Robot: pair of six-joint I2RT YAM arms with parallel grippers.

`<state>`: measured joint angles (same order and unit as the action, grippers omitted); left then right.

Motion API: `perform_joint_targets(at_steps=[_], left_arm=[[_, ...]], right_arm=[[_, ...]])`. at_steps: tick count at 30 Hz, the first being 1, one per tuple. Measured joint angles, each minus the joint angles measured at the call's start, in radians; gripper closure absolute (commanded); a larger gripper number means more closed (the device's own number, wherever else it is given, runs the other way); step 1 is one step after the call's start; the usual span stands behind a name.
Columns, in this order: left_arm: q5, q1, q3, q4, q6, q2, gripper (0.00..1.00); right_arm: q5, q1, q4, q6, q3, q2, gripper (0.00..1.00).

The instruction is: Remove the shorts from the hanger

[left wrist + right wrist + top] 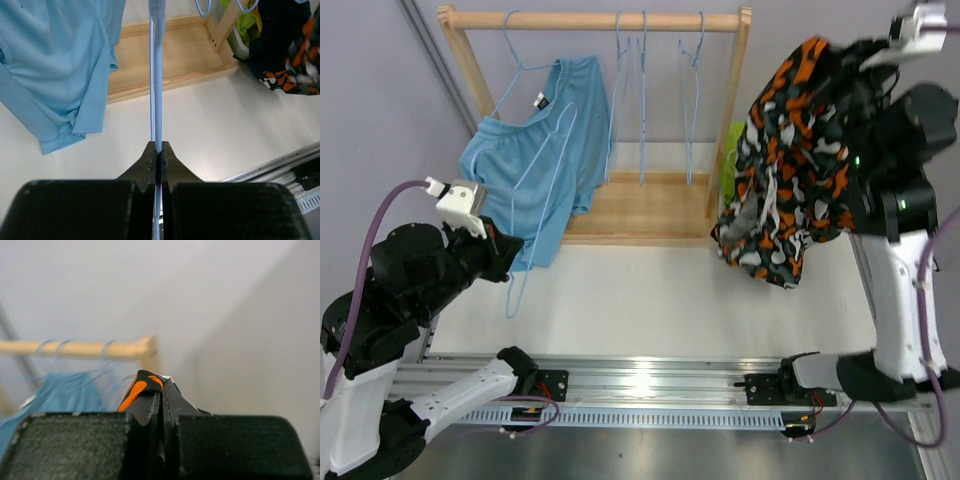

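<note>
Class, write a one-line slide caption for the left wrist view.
Left gripper shut on a pale blue wire hanger, light blue fabric shorts draped beside it.

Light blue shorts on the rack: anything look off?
Yes: the light blue fabric shorts hang bunched and lopsided in the wooden rack; the thin blue wire hanger by them slants forward, left gripper's jaws shut on it.

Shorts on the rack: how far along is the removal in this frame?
Done: three hangers hang bare on the rail, and lime green fabric lies by the rack's right post. In hand: the right fingers are shut on the camouflage shorts, held clear of the rack; the left fingers pinch the wire hanger. Left: the light blue shorts are draped on another hanger.
</note>
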<state>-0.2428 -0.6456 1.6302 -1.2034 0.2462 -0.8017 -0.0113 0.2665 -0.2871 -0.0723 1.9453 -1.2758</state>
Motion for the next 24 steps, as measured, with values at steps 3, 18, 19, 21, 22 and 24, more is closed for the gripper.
perform_joint_targets(at_steps=[3,18,19,21,22,24], left_arm=[[0.013,0.0,-0.021,-0.001,0.007,0.01,1.0],[0.051,0.0,-0.146,0.039,0.019,-0.011,1.0],[0.051,0.0,-0.145,0.049,0.018,-0.02,1.0],[0.043,0.0,-0.145,0.069,0.017,-0.042,1.0],[0.04,0.0,-0.139,0.074,0.015,-0.057,1.0],[0.033,0.0,-0.12,0.085,0.014,-0.1,1.0]], right_arm=[[0.016,-0.128,0.024,-0.021,0.156,-0.175,1.0],[0.019,-0.32,0.283,-0.15,0.265,-0.676,1.0],[0.015,-0.32,0.322,-0.162,0.169,-0.66,1.0],[0.01,-0.32,0.4,-0.191,-0.066,-0.6,1.0],[0.01,-0.32,0.423,-0.21,-0.186,-0.574,1.0],[0.024,-0.317,0.47,-0.248,-0.4,-0.533,1.0]])
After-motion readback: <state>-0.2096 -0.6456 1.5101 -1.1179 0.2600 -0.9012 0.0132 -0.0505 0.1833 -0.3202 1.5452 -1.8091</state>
